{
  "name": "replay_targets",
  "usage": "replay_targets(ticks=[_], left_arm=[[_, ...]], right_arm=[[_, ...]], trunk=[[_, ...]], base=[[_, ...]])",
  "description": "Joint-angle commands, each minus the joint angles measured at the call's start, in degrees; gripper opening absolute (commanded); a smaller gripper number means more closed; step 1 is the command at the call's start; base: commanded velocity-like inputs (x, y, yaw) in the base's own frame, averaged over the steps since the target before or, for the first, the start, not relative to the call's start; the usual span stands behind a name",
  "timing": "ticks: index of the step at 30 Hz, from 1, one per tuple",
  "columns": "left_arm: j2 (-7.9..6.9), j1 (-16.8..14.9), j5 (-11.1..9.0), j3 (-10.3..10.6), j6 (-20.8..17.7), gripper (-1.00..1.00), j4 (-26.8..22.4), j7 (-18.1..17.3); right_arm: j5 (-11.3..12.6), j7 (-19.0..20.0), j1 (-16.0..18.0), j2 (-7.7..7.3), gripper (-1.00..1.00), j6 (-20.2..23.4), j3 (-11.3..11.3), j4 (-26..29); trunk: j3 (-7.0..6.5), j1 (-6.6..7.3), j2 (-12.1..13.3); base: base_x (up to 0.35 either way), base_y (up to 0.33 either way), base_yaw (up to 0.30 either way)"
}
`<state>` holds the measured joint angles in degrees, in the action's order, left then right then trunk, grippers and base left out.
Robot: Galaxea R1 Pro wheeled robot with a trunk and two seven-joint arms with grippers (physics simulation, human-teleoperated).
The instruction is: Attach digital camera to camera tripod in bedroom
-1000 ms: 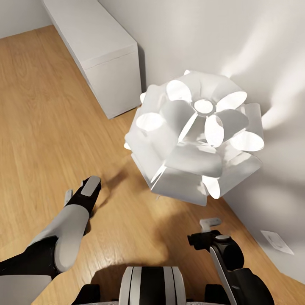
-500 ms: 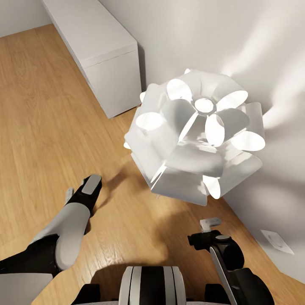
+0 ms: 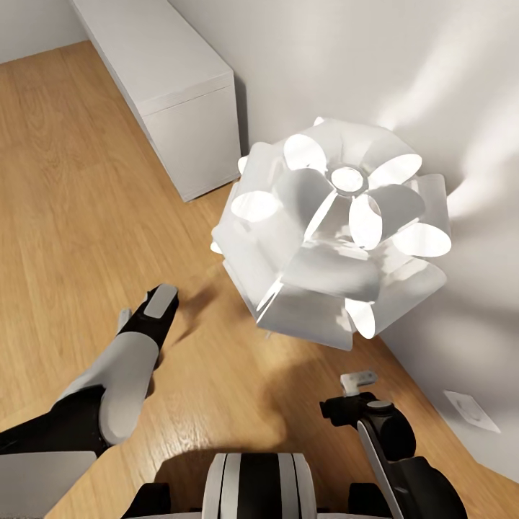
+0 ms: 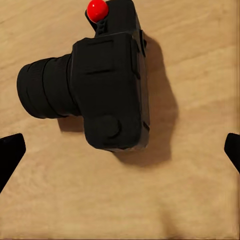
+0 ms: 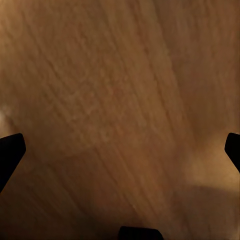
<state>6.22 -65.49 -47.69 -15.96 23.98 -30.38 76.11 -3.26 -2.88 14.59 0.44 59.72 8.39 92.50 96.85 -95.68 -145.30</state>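
Observation:
The digital camera (image 4: 102, 85) lies on the light wooden floor, a black body with its lens to one side and a round red button (image 4: 97, 9) at its edge. My left gripper (image 4: 120, 150) hangs over it, open, with its two black fingertips (image 4: 10, 152) wide apart and the camera beyond the gap between them. In the head view the left gripper (image 3: 150, 313) points down at the floor beside the lamp. My right gripper (image 5: 120, 150) is open over bare floor, and it sits low on the right (image 3: 355, 389). The camera tripod is out of view.
A white petal floor lamp (image 3: 335, 231), lit, stands close in front of me against the white wall (image 3: 346, 65). A white low cabinet (image 3: 173, 86) runs along the wall at the back left. Wooden floor (image 3: 65, 202) stretches to the left.
My left arm has reached a little farther forward over the floor. The lamp, cabinet and right arm stay as they were.

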Motion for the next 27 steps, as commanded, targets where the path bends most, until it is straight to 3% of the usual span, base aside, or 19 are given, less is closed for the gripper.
replay_targets(ticks=[1,13,22,27], left_arm=[[0.11,-0.1,-0.1,-0.2,0.3,1.0,-0.1,0.1],[0.38,-0.8,0.6,-0.2,0.3,1.0,-0.1,0.4],[0.56,-0.9,0.9,-0.2,0.3,1.0,-0.1,0.4],[0.56,-0.9,0.9,-0.2,0.3,1.0,-0.1,0.4]], right_arm=[[-0.3,0.0,0.0,0.0,1.0,0.3,0.1,0.0],[-0.3,0.0,0.0,0.0,1.0,0.3,0.1,0.0],[-0.3,0.0,0.0,-0.02,1.0,0.3,0.0,0.0],[-0.3,0.1,0.1,-0.01,1.0,0.3,-0.4,0.0]], trunk=[[0.03,0.01,0.0],[0.03,0.01,0.0],[2.02,-0.22,-0.1],[2.02,-0.22,-0.1]], base=[[0.0,0.0,0.0],[0.0,0.0,0.0],[0.0,0.0,0.0],[0.0,0.0,0.0]])
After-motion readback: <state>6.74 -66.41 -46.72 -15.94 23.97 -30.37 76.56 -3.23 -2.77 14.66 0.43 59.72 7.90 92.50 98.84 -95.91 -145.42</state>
